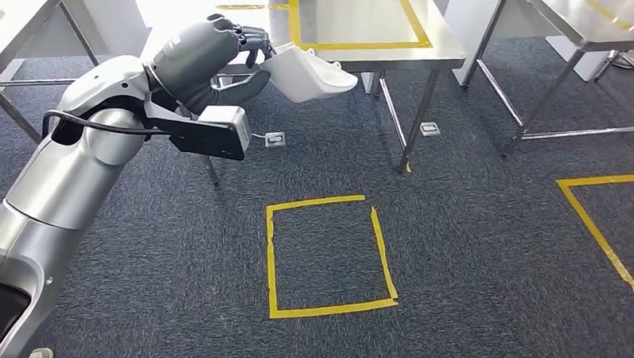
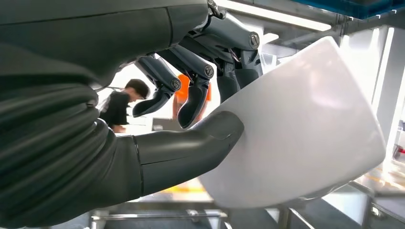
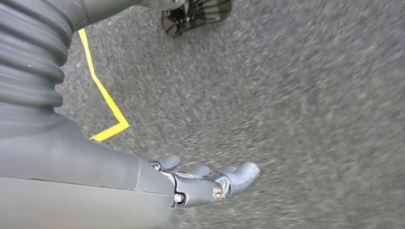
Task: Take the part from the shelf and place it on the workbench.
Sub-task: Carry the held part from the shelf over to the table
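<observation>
The robot's left hand (image 1: 240, 43) grips the white part (image 1: 310, 71), thumb (image 2: 191, 148) under it and fingers (image 2: 196, 98) over its rim, holding it in the air at the near edge of the steel workbench (image 1: 414, 55). Its right hand (image 3: 200, 183) hangs above the grey carpet (image 1: 470, 256), fingers loosely apart and holding nothing.
</observation>
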Action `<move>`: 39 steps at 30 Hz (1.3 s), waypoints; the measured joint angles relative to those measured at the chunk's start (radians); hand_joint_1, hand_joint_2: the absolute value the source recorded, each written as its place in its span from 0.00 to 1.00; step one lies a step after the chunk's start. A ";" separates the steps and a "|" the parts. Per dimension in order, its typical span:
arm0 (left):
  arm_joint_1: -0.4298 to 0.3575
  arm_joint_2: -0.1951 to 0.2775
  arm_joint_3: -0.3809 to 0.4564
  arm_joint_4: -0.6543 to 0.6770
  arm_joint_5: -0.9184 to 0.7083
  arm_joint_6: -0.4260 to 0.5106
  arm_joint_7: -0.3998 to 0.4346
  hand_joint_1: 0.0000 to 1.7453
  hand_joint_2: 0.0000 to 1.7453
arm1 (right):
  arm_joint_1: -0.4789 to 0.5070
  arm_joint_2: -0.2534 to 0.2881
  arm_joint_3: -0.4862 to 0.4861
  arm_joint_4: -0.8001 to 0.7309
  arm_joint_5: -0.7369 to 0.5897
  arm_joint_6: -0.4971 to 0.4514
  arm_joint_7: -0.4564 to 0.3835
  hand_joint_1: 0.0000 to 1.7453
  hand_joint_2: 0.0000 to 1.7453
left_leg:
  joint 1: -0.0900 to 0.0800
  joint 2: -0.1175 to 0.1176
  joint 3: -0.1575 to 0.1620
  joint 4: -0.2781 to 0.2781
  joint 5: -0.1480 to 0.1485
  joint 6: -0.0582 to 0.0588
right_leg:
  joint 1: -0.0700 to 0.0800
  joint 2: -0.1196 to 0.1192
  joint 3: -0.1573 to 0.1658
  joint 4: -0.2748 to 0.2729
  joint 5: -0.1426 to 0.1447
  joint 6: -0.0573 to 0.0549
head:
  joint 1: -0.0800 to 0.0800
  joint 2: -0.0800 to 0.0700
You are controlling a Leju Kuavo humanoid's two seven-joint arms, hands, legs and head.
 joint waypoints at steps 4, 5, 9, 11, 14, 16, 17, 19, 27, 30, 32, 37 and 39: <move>-0.005 0.006 -0.007 0.004 0.009 0.001 0.000 1.00 1.00 | 0.008 -0.001 0.000 0.000 0.001 0.002 0.001 0.00 1.00 | 0.007 -0.053 0.000 -0.003 0.003 0.008 | -0.004 0.099 -0.117 0.223 -0.090 0.012 | 0.007 0.000; -0.004 0.008 -0.010 0.006 0.012 0.001 0.000 1.00 1.00 | 0.010 -0.001 0.000 0.000 0.001 0.003 0.000 0.00 1.00 | 0.007 -0.069 -0.001 -0.001 0.003 0.008 | -0.004 0.101 -0.134 0.243 -0.084 0.012 | 0.007 0.000; -0.004 0.014 -0.017 0.007 0.024 0.001 -0.002 1.00 1.00 | 0.009 -0.001 0.000 0.000 0.002 0.005 -0.009 0.00 1.00 | 0.010 -0.119 -0.005 0.015 -0.002 -0.005 | -0.011 0.134 -0.058 0.042 0.036 0.011 | 0.008 0.000; -0.004 0.016 -0.020 0.006 0.033 -0.002 -0.001 1.00 1.00 | 0.004 -0.001 0.000 0.000 -0.001 0.004 -0.012 0.00 1.00 | 0.009 -0.135 -0.012 0.019 -0.003 -0.019 | -0.012 0.151 -0.038 -0.013 0.046 0.004 | 0.010 0.000; -0.006 0.025 -0.028 0.005 0.046 -0.017 0.006 1.00 1.00 | -0.002 0.000 0.000 0.000 -0.004 0.004 -0.013 0.00 1.00 | 0.009 -0.132 -0.019 0.018 -0.002 -0.038 | -0.011 0.137 -0.034 -0.019 0.053 -0.018 | 0.009 0.000; -0.013 0.027 -0.033 0.006 0.055 -0.033 0.013 1.00 1.00 | 0.000 0.001 0.000 0.000 -0.004 0.003 -0.012 0.00 1.00 | 0.007 -0.084 -0.045 0.073 -0.037 -0.047 | -0.013 0.127 -0.031 -0.024 0.057 -0.031 | 0.003 0.000; -0.017 0.026 -0.036 0.007 0.057 -0.040 0.017 1.00 1.00 | 0.002 0.001 0.000 0.000 -0.004 0.003 -0.011 0.00 1.00 | 0.007 -0.053 -0.071 0.130 -0.067 -0.050 | -0.012 0.123 -0.031 -0.024 0.057 -0.034 | 0.001 0.000; -0.020 0.024 -0.044 0.011 0.058 -0.047 0.026 1.00 1.00 | 0.005 0.001 0.000 0.000 -0.004 0.002 -0.010 0.00 1.00 | 0.010 -0.026 -0.131 0.258 -0.120 -0.054 | -0.009 0.112 -0.031 -0.024 0.055 -0.038 | 0.000 0.000; -0.051 0.023 -0.069 0.025 0.041 -0.046 0.057 1.00 1.00 | 0.005 0.005 0.000 0.000 -0.003 0.007 -0.007 0.00 1.00 | -0.002 -0.008 0.006 0.010 -0.015 -0.026 | 0.000 0.090 -0.025 -0.022 0.046 -0.023 | 0.001 0.000; -0.052 0.024 -0.076 0.031 0.033 -0.037 0.064 1.00 1.00 | 0.005 0.005 0.000 0.000 -0.003 0.011 -0.006 0.00 1.00 | -0.002 -0.015 0.005 0.008 -0.012 -0.025 | 0.000 0.088 -0.021 -0.029 0.048 -0.021 | 0.002 0.000; -0.052 0.026 -0.079 0.033 0.029 -0.031 0.069 1.00 1.00 | 0.005 0.006 0.000 0.000 -0.002 0.014 -0.006 0.00 1.00 | -0.003 -0.016 0.005 0.009 -0.014 -0.020 | 0.000 0.087 -0.017 -0.036 0.050 -0.016 | 0.002 0.000; -0.051 0.037 -0.083 0.034 0.028 -0.020 0.070 1.00 1.00 | 0.005 0.006 0.000 0.000 0.000 0.018 -0.009 0.00 1.00 | -0.007 -0.016 0.004 0.012 -0.020 -0.006 | -0.004 0.087 -0.012 -0.045 0.053 0.000 | 0.002 0.000; -0.051 0.041 -0.083 0.034 0.028 -0.019 0.070 1.00 1.00 | 0.005 0.007 0.001 0.000 0.001 0.017 -0.010 0.00 1.00 | -0.010 -0.016 0.003 0.013 -0.022 0.001 | -0.007 0.086 -0.011 -0.047 0.053 0.007 | 0.001 0.000</move>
